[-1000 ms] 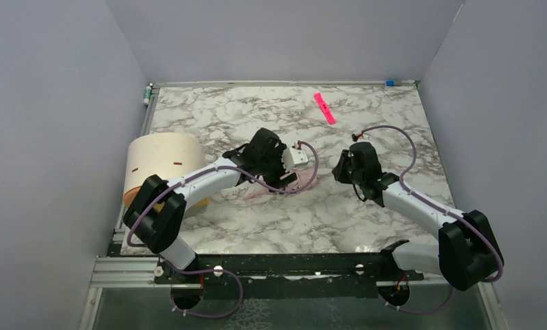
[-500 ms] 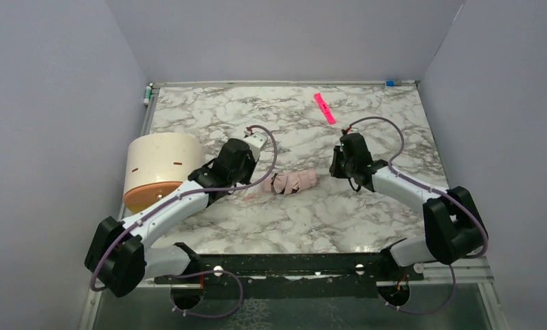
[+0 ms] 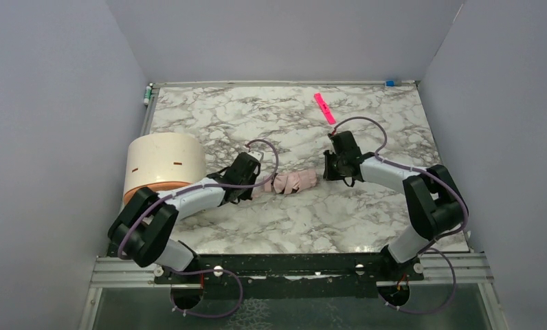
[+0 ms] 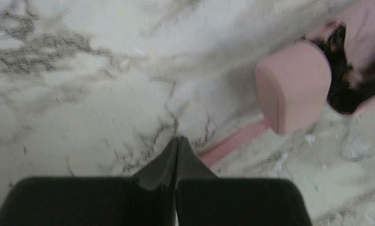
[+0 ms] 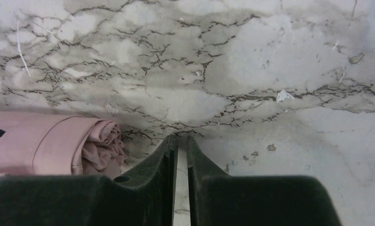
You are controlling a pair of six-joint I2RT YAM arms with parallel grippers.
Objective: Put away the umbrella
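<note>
A: Left gripper [image 4: 177,139] has backed off, jaws snapped together, empty. The umbrella [image 4: 294,89] lies up-right of its tips.
B: Right gripper [image 5: 178,139], a slit apart, holds nothing; fabric sits left. 2 ends flanked, nothing stowed.

We look down from high above and behind the robot onto the whole marble desk [image 3: 367,213], far off. The left wrist camera sits low and very close, facing past the left end effector [image 4: 177,141] along the desk to the umbrella [image 4: 294,92] handle. The right wrist camera, equally close, faces past the right end effector [image 5: 182,139] toward its rolled fabric end. All three views share that umbrella.
</note>
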